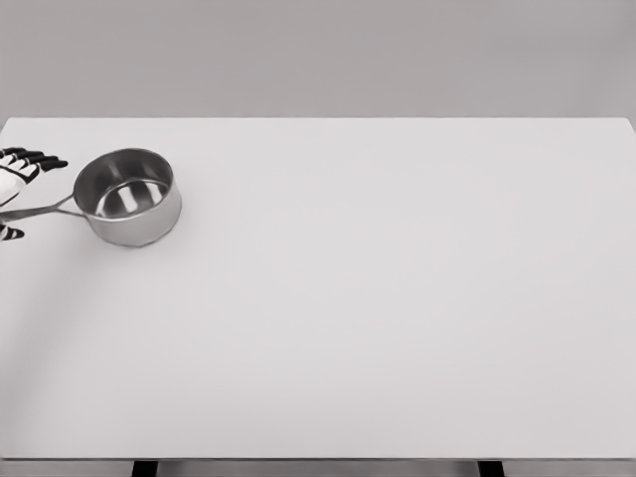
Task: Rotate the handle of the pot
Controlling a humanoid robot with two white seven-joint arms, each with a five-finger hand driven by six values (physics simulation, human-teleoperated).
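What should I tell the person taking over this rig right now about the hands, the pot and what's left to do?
Left hand: at the picture's left edge, dark fingers spread around the end of the handle; whether they grip it cannot be told.
Right hand: not in view.
Shiny round steel saucepan: upright and empty on the white table, near its far left corner, its thin handle pointing left toward the hand.
Done: hand brought to the handle.
Left: confirm the grasp, then rotate the handle.

Open table (397, 298) right of pot (127, 197)
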